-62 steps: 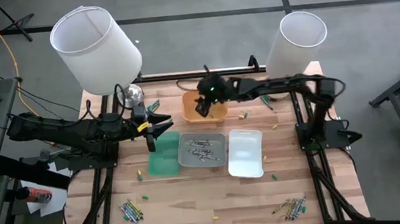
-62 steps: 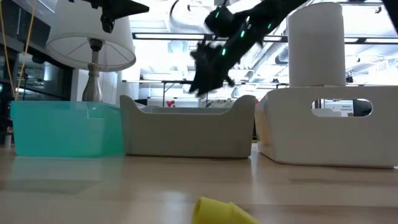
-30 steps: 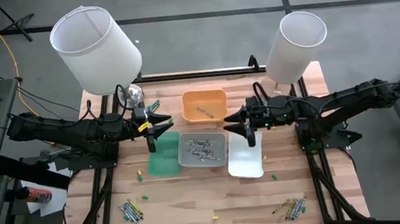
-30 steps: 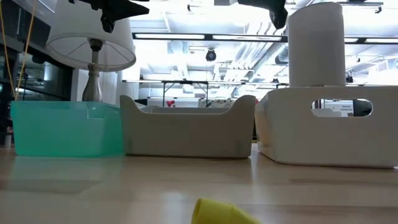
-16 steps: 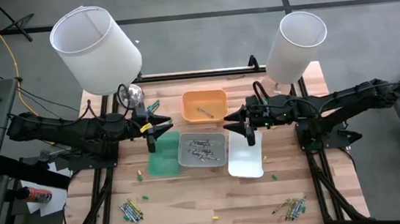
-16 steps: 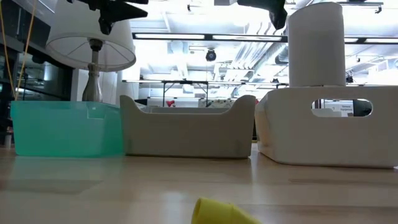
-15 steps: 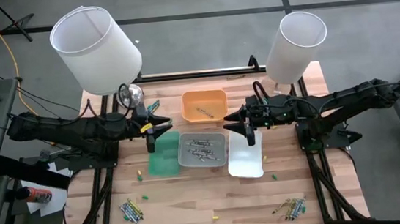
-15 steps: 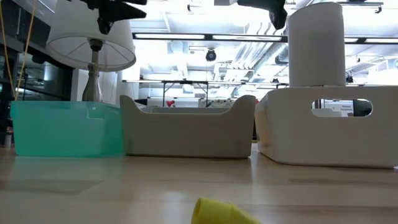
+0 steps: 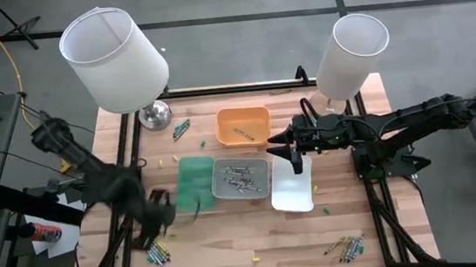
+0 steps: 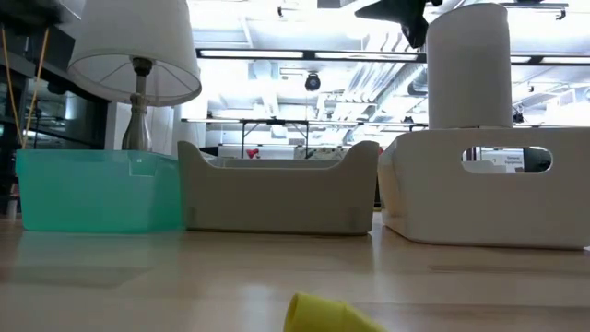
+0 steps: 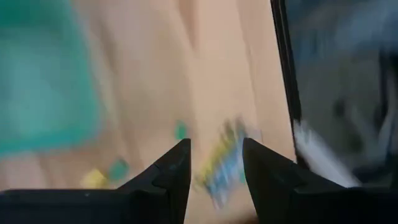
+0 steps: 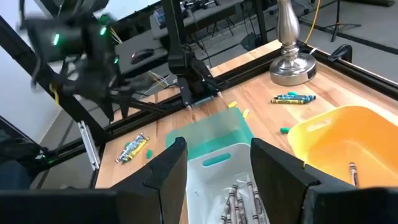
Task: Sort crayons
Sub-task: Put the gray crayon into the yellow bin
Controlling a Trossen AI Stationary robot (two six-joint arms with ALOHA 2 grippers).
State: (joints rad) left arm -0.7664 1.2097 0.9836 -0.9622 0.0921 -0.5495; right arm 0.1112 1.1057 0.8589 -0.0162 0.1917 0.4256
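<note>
L end effector [image 11: 214,163] open, empty, over crayons [image 9: 156,254]; R end effector [image 12: 217,163] open, empty.

Orange tray [image 9: 243,126] sits behind the grey tray [image 9: 241,178]; green tray [image 9: 195,182] and white tray [image 9: 292,182] flank it. Two lamps [image 9: 115,59] stand at the back corners.

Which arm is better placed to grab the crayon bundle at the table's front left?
Left. Its end effector hangs open beside that bundle; the right end effector is over the trays.
</note>
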